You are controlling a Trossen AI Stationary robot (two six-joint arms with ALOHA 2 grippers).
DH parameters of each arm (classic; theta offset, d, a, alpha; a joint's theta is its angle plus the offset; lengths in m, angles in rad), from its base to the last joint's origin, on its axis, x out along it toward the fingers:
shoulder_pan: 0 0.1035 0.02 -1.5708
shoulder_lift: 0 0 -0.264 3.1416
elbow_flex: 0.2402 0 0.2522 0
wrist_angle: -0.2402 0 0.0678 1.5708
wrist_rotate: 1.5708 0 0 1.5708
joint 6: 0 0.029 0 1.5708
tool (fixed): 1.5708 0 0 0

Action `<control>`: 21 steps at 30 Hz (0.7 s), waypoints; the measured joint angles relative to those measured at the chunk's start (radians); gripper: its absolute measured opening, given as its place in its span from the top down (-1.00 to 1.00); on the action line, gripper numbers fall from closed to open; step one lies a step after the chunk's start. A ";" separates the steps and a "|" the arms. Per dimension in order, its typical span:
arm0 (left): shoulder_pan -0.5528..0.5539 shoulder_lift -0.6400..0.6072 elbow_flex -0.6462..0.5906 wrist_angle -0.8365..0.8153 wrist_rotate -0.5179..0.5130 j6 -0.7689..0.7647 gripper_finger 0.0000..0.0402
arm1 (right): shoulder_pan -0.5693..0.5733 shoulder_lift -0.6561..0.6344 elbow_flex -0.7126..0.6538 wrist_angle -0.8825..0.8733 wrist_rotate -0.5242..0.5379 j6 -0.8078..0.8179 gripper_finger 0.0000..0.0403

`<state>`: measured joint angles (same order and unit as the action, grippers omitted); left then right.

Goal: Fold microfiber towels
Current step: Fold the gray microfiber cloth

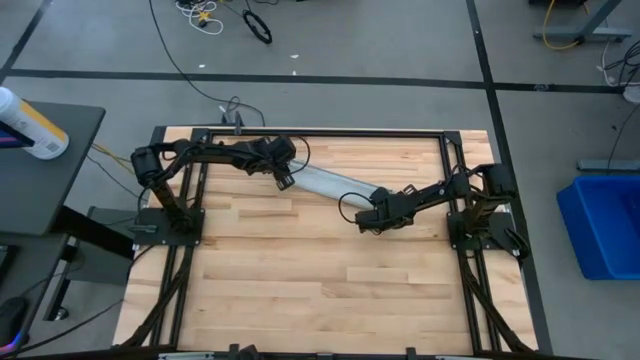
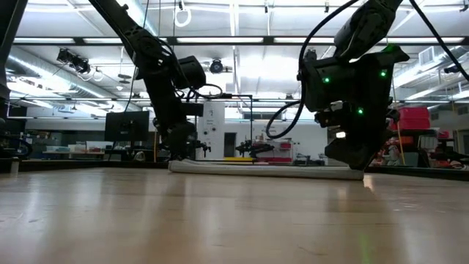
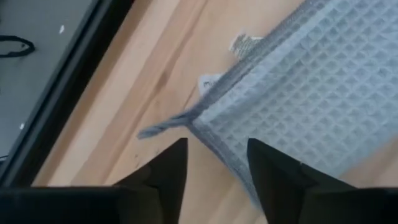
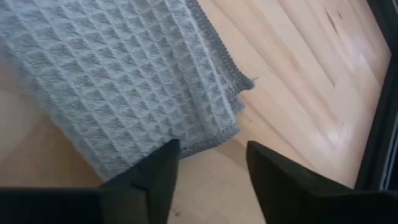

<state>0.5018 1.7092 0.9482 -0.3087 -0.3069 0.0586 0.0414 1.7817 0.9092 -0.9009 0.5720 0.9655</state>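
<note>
1. Meanwhile, the pale grey-blue waffle-weave microfiber towel (image 1: 335, 183) lies folded narrow on the wooden bench (image 1: 320, 280), between both grippers.
2. Left gripper (image 3: 214, 165) and right gripper (image 4: 208, 163), jaws open, straddle opposite towel corners.
3. Closing high could pinch one layer only, skewing the fold.

Light source: ceiling strip lights (image 2: 234, 33) glare white across the low view.
Overhead: evenly lit, soft shadows under both arms on the desk (image 1: 320, 280).
Backlight: arms silhouette nearly black against the bright room.
Sheen: pale reflection streaks the desk's near surface.
Focus: wrist views soft, dark fingers (image 3: 168, 171) blurred.
</note>
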 joint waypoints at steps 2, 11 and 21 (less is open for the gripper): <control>0.001 -0.005 0.000 0.005 0.001 -0.004 0.04 | 0.004 -0.013 0.000 0.002 0.000 0.003 -0.11; 0.000 -0.102 0.000 0.008 0.034 0.027 0.03 | 0.009 -0.205 0.035 -0.024 -0.013 0.028 -0.10; 0.012 -0.140 0.001 0.000 0.154 0.027 0.06 | 0.009 -0.445 -0.025 -0.069 -0.128 0.347 -0.16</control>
<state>0.5140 1.5692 0.9493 -0.3083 -0.1526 0.0856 0.0504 1.3372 0.8846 -0.9702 0.4435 1.3127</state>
